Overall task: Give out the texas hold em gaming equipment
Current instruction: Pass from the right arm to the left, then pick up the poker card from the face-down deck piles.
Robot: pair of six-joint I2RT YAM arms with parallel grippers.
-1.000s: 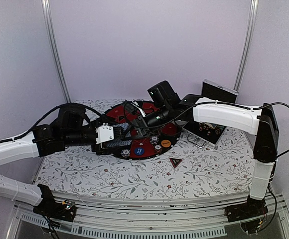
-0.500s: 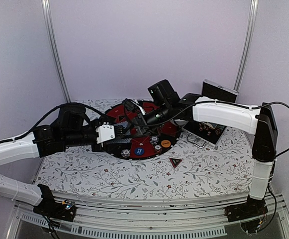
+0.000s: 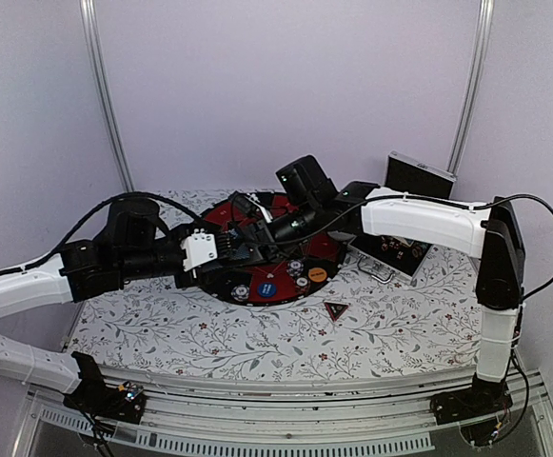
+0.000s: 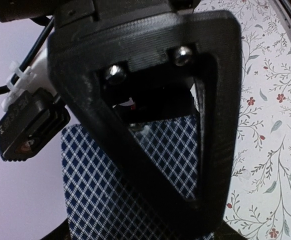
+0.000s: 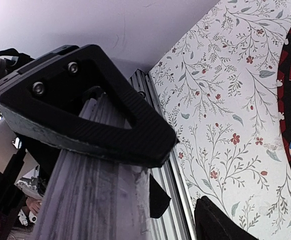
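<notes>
My left gripper (image 3: 228,253) reaches in from the left over the round black-red mat (image 3: 221,215). In the left wrist view it (image 4: 135,217) is shut on playing cards (image 4: 92,192) with a blue-white diamond back, which lie flat behind the near finger (image 4: 150,100). My right gripper (image 3: 248,225) hovers just beyond it; in the right wrist view it (image 5: 188,175) is open, with floral cloth showing in the gap. Striped poker chips (image 3: 241,292), a blue disc (image 3: 267,287) and an orange disc (image 3: 317,274) sit on the mat's near edge. The black-red triangular marker (image 3: 336,309) lies on the cloth.
The open silver-edged black case (image 3: 400,249) stands at the back right, its lid (image 3: 420,174) upright. The floral tablecloth (image 3: 190,333) covers the table. A metal rail (image 5: 173,210) runs along the table edge. A blurred grey streaked surface (image 5: 85,195) lies against my right gripper's upper finger.
My right gripper's jaws have opened and the arm has shifted slightly left. My left gripper has narrowed around the cards and stayed in place.
</notes>
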